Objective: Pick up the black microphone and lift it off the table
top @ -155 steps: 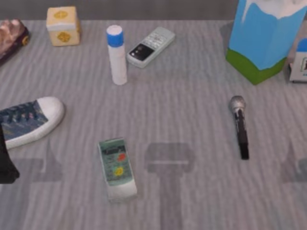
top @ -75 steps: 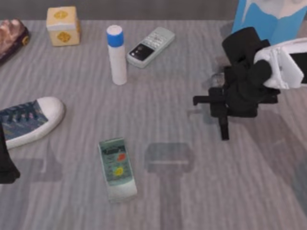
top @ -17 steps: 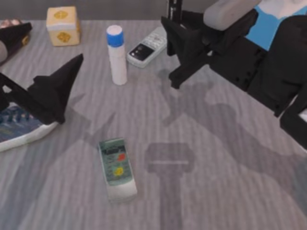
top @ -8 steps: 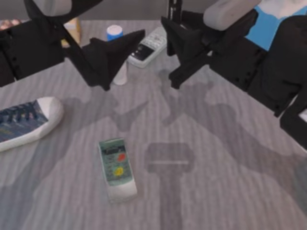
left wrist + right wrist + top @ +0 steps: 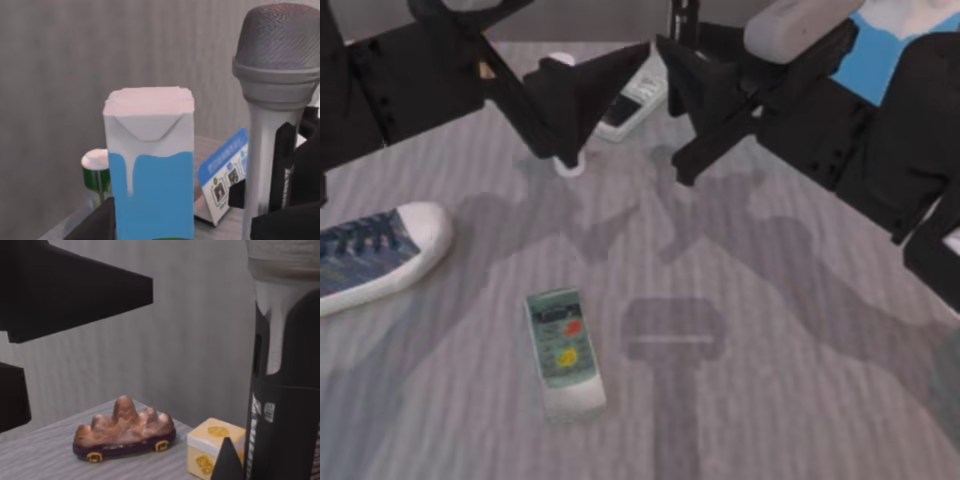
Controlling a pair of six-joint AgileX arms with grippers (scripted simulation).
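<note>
My right gripper (image 5: 598,105) has swung in closer to the left gripper (image 5: 682,108) since half a second ago, fingers spread. The left one pinches the black microphone (image 5: 276,65) by its handle, clear above the table (image 5: 770,350), long axis upright, mesh head up. I judge it light, stiff and slick, so mid-handle is the hold.

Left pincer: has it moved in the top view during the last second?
No. The left pincer stayed over the table's far middle.
</note>
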